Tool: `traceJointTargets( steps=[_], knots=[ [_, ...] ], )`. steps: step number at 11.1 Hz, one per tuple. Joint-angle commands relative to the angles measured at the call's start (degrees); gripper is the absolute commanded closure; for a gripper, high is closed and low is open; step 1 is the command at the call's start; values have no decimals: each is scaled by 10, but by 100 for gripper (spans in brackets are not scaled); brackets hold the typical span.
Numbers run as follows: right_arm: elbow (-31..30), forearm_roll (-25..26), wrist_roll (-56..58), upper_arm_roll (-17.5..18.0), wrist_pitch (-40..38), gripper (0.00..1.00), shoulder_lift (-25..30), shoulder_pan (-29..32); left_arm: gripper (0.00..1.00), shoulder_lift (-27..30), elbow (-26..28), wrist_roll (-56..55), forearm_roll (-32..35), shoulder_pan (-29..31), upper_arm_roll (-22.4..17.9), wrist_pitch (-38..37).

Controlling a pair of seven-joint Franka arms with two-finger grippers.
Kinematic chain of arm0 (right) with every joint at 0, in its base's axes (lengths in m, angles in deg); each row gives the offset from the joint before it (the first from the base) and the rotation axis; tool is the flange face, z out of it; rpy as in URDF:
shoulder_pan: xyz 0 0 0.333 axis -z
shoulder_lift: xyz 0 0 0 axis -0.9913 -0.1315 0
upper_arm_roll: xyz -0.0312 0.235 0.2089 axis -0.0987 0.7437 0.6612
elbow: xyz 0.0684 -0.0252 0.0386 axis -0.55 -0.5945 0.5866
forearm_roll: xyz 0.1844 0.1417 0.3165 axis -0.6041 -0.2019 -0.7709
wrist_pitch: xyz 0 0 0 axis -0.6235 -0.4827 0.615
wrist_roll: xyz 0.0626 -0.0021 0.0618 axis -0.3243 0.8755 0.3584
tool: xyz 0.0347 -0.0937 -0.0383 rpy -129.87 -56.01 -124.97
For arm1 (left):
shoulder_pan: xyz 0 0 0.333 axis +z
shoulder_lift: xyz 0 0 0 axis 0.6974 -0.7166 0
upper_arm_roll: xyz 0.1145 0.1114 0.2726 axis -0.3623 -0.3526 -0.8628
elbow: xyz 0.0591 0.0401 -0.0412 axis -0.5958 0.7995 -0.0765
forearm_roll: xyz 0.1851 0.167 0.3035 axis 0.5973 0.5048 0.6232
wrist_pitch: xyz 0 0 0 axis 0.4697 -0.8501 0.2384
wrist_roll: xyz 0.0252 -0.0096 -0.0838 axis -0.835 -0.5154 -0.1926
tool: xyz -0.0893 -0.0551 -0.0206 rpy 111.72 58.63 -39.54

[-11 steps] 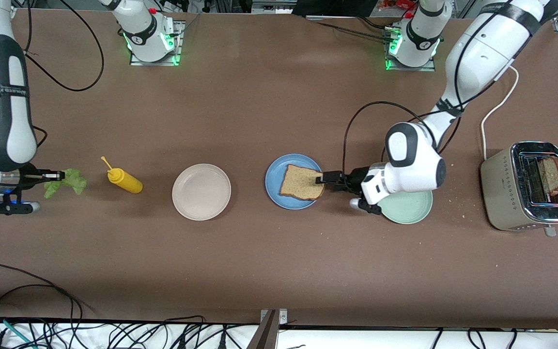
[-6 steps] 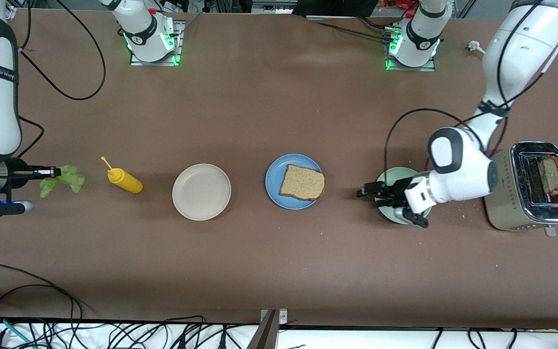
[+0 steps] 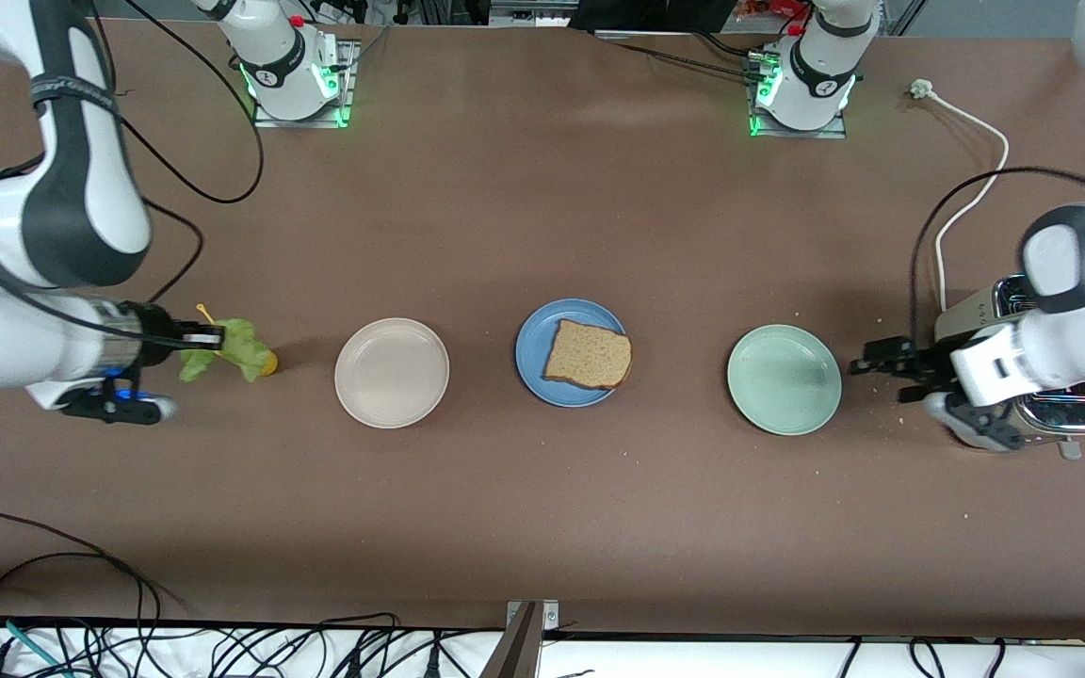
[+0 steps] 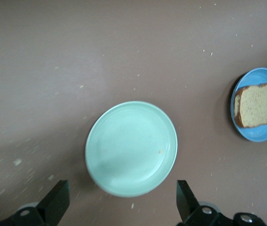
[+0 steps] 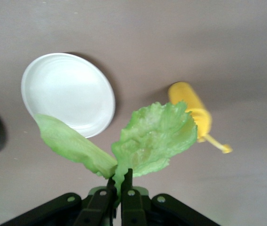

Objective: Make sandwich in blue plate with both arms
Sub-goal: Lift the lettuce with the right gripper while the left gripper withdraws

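On the brown surface (image 3: 542, 217) the blue plate (image 3: 531, 363) sits about midway between the two arms' ends, and a single slice of brown bread (image 3: 588, 355) lies flat on it, pushed toward the rim that faces the left arm's end so that its crust reaches the plate's edge; no lettuce and no second slice lie on it. A beige plate (image 3: 392, 372) stands beside the blue plate toward the right arm's end, and a pale mint-green plate (image 3: 785, 379) stands beside it toward the left arm's end, both bare, the three plates in one row and well apart from each other. The right pincer (image 3: 205, 337) hangs over the yellow squeeze bottle (image 3: 265, 362), which lies on the surface near the beige plate; its fingers are pressed together on the stem of a ruffled green lettuce leaf (image 5: 154, 136), and the leaf droops from the fingertips in two lobes, covering most of the bottle in the front view. The left pincer (image 3: 867, 363) hovers over bare surface between the mint-green plate and the toaster (image 3: 976, 315), its fingers (image 4: 53, 205) spread wide and holding nothing; the left wrist view looks down on the mint-green plate with the blue plate and bread farther off. The toaster stands at the left arm's end of the surface, largely hidden by that arm, with a white cord (image 3: 971, 202) trailing from it toward the arm bases
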Motion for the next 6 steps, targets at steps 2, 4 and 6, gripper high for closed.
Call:
traceJointTargets(
  steps=[2, 4, 6],
  knots=[
    [15, -3, -179, 110, 55, 100, -39, -5, 0, 88, -69, -87, 99, -53, -31, -126],
    [16, -1, -243, 160, 98, 100, -55, -12, 0, 129, -90, -111, 110, -180, -150, -170],
    [15, 0, -256, 166, 133, 100, -69, -47, 0, 162, -97, -128, 108, -263, -240, -177]
  ],
)
